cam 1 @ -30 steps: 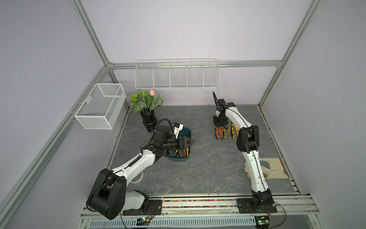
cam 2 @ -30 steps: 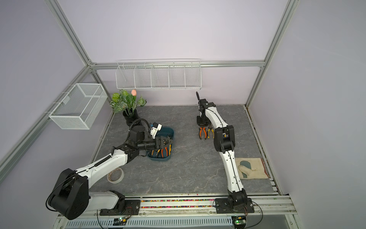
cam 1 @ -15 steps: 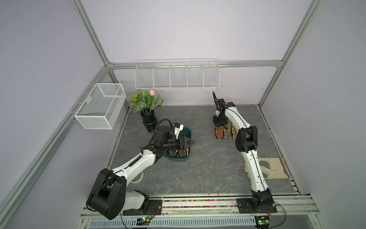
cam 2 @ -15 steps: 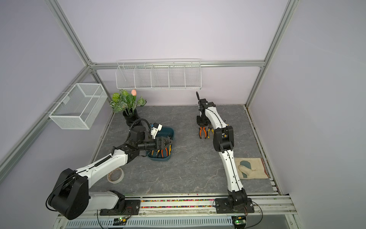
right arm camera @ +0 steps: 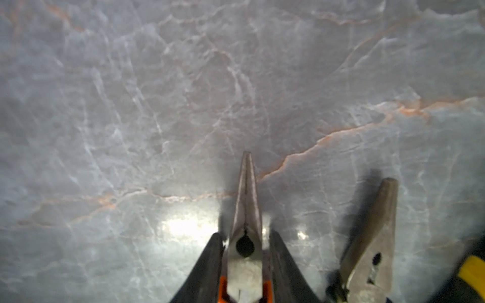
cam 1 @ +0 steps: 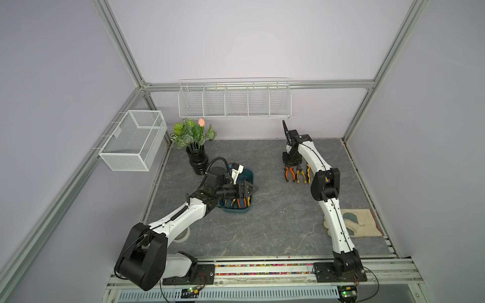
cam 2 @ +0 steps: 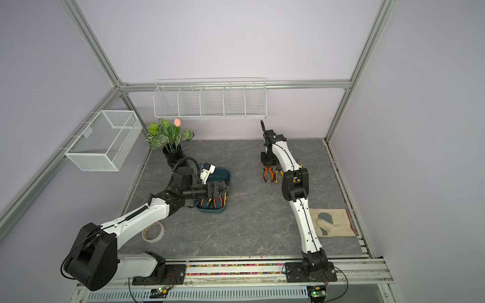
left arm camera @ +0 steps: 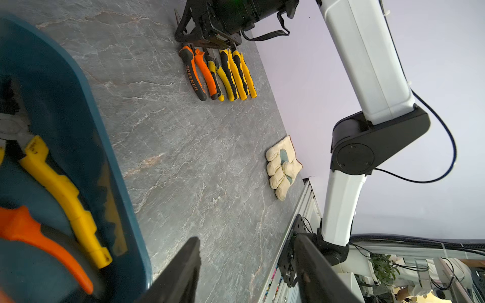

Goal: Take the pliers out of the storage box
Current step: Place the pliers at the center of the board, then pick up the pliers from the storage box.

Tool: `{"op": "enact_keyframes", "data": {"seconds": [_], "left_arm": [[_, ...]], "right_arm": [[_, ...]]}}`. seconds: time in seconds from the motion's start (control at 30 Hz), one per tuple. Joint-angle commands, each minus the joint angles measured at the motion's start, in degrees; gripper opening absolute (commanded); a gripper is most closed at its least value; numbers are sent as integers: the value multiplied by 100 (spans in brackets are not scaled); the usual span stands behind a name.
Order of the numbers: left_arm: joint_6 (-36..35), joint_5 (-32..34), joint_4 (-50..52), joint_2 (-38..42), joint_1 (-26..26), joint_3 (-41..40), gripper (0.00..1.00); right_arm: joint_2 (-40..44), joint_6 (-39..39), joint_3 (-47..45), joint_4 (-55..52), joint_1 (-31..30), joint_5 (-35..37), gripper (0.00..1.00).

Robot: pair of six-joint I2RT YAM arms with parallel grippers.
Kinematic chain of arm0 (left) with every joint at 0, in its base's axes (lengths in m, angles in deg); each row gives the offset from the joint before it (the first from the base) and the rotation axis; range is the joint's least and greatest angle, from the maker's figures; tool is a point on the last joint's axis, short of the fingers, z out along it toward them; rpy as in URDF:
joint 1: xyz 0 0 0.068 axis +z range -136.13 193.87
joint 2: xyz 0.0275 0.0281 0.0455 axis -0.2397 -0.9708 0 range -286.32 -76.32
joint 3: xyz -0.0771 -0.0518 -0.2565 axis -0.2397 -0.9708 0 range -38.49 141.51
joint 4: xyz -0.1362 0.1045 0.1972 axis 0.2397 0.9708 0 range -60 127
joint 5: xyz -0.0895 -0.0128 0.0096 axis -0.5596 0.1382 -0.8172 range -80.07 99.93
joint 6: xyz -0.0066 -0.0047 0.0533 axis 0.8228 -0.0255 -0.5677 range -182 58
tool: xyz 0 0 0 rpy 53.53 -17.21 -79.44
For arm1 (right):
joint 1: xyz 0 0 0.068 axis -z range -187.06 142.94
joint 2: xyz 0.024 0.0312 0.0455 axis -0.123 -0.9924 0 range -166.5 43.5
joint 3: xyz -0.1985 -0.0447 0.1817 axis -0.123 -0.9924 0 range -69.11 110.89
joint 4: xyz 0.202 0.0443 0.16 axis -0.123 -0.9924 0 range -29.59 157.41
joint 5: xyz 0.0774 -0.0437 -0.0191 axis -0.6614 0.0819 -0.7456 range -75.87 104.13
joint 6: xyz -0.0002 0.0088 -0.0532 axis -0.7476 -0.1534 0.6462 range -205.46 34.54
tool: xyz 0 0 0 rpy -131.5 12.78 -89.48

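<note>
The gray marbled counter (cam 1: pixel 262 230) carries everything you work with. The left arm (cam 1: pixel 183 217) reaches over the storage box (cam 1: pixel 248 175), and the right arm (cam 1: pixel 333 217) reaches to a place well apart from it.

The long wire rack (cam 1: pixel 235 101) hangs on the back wall, well behind the storage box. The mesh basket (cam 1: pixel 133 140) hangs on the side wall, well apart from the box on the side away from the right arm.

The storage box stands on the counter under the left wrist. The potted plant (cam 1: pixel 196 147) stands just beside its back corner. The glove (cam 1: pixel 363 223) lies far from the box, past the right arm. The tape roll (cam 2: pixel 153 232) lies near the box toward the front rail.

The left tool (cam 1: pixel 254 189) hovers over the edge of the box that faces the right arm. Its jaws stand about half apart and hold nothing. Between its fingers (left arm camera: pixel 181 272) you see only bare counter.

The remaining pliers (cam 1: pixel 237 202) lie inside the box, with yellow and orange handles. I cannot tell their number.

The row of pliers (cam 1: pixel 296 175) lies on the counter, well apart from the box, on its right-arm side.

The right tool (right arm camera: pixel 245 236) points down at the head end of this row. Its jaws stand a little apart on both sides of the long-nose pliers (right arm camera: pixel 245 199), which lie flat. A narrow gap shows beside one finger, so it does not clamp them.
</note>
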Motion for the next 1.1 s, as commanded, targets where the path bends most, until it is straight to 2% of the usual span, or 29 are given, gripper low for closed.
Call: {"op": "enact_keyframes", "data": {"seconds": [0.0,0.13,0.23,0.37,0.5,0.63,0.77,0.87,1.07], "left_arm": [[-138,106,129,-70,-23,-8,61],[-162,182,208,-50,-22,6,62],[-334,516,677,-21,-26,133,62],[-742,1494,1866,-4,-21,533,61],[-949,2304,2661,-13,-22,796,61],[-984,2698,2994,-106,-21,875,62],[-998,2816,3131,-310,-22,915,64],[-1077,3154,3422,-482,-25,1068,65],[-1364,3400,3622,-826,-144,1431,62]], "right_arm": [[-110,11,110,-133,37,-58,39],[-101,57,140,-127,34,-164,55],[25,151,145,40,25,-296,67],[530,284,74,362,12,-184,70],[1237,266,-474,806,8,18,70],[2070,188,-1465,1270,7,244,70],[3338,32,-3111,2286,24,384,70],[4275,-101,-4239,2800,30,477,70],[5699,-347,-5789,3198,27,434,69]]}}
